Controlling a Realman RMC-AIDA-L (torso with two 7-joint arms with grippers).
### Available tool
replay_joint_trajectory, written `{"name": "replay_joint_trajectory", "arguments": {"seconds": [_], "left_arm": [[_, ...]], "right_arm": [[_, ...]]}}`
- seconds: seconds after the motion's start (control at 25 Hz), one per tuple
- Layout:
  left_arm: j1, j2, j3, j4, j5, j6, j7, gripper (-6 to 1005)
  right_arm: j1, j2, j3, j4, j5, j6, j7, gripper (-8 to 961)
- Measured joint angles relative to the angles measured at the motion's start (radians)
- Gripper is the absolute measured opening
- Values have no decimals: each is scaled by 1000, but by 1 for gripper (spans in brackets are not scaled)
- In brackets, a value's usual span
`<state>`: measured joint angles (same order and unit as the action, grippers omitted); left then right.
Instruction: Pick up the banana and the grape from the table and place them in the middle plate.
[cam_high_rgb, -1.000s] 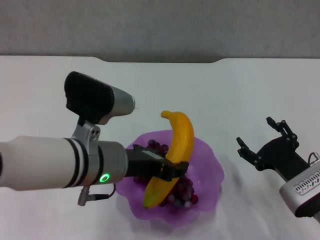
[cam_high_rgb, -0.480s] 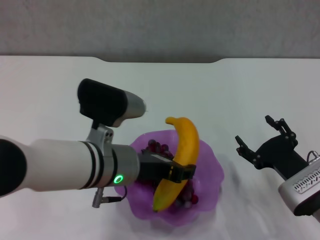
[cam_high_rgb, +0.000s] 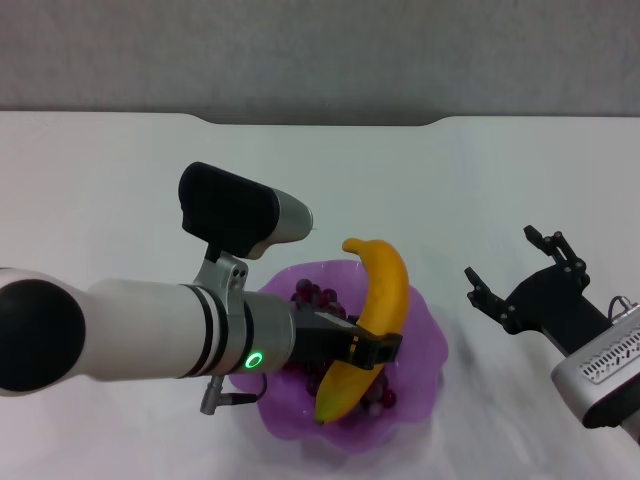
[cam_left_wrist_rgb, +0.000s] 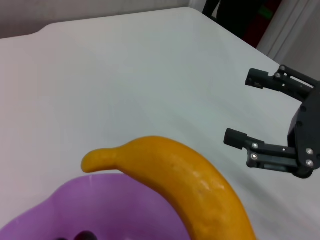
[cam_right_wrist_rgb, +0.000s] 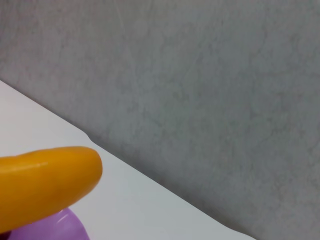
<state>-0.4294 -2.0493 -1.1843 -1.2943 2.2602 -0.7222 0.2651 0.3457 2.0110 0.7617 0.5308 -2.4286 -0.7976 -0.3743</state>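
Nearest me, at about six o'clock on the table (cam_high_rgb: 120, 170), sits the middle plate (cam_high_rgb: 425, 345), its purple scalloped rim showing around the fruit. The grape (cam_high_rgb: 315, 295) already lies inside it, dark berries peeking out at the plate's near edge and again at its eleven o'clock side. Above the plate, the left gripper (cam_high_rgb: 372, 348) reaches in from nine o'clock and pinches the banana (cam_high_rgb: 385, 290) around its lower half, fingers closed on the peel. The banana hangs tilted over the plate, one end pointing down toward six o'clock, the curved tip rising toward twelve; whether the low end touches the grapes I cannot tell. Off at three o'clock, well apart from the plate, the right gripper (cam_high_rgb: 510, 270) hovers over bare table with its fingers spread wide and holding nothing.
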Motion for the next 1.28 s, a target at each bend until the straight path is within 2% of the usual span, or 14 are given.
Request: {"name": "replay_joint_trajectory", "arguments": {"seconds": [0.4,0.6,0.84,1.0,1.2,1.28], "left_arm": [[2,1,8,5,-1,10,9,523],[5,2,13,6,0,12,21,745],[29,5,-15,-25,11,15,35,839],[132,6,-72,-126,34,70,118,902],[306,6,-93,-243,38,277,247,918],[358,5,-94,-251,33,381,283,918]], "right_arm": [[-1,0,-9,0,6,0,0,907],[-1,0,-10,-1,7,0,0,907],[-2,0,-10,-2,7,0,0,907],[-2,0,-10,-2,7,0,0,907],[-2,0,-10,-2,6,0,0,906],[-3,0,-10,-2,6,0,0,906]]}}
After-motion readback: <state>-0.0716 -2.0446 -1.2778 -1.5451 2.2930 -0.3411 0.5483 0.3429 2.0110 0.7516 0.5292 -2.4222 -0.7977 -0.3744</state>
